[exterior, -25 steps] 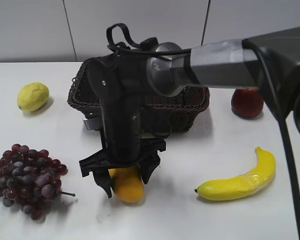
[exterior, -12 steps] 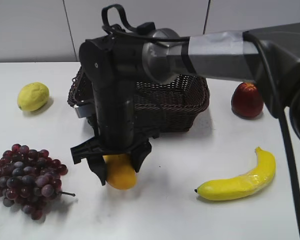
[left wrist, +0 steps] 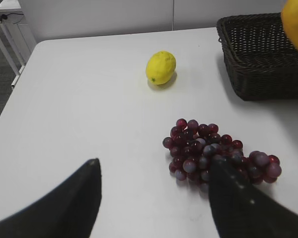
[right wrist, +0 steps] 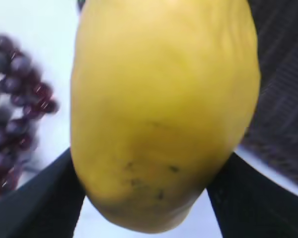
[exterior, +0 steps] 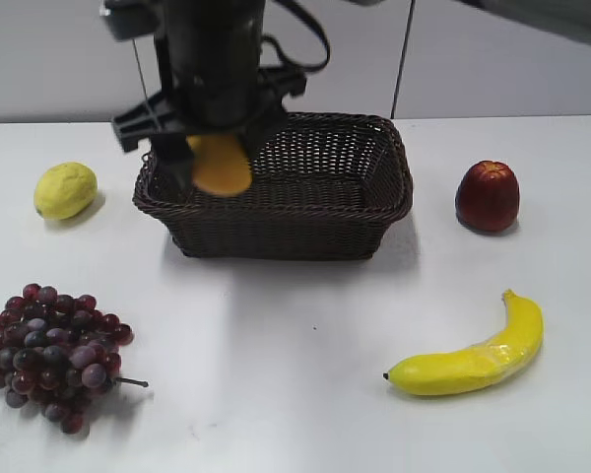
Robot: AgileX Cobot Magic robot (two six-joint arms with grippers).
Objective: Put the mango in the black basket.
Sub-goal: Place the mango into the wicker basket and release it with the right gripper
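Observation:
The orange-yellow mango (exterior: 219,164) hangs in my right gripper (exterior: 209,158), which is shut on it above the left end of the black basket (exterior: 305,222). In the right wrist view the mango (right wrist: 164,109) fills the frame between the two dark fingers, with the basket weave (right wrist: 283,74) at the right. A sliver of the mango (left wrist: 297,25) and the basket (left wrist: 263,59) show at the top right of the left wrist view. My left gripper (left wrist: 154,198) is open and empty high over the table, near the grapes.
A lemon (exterior: 65,189) lies left of the basket, a bunch of dark red grapes (exterior: 51,353) at the front left, a banana (exterior: 473,357) at the front right and a red apple (exterior: 488,195) right of the basket. The white table's left edge shows in the left wrist view (left wrist: 15,94).
My right gripper has lifted the mango off the table in front of the basket and carried it up and back over the basket's left end. The left gripper shows no change.

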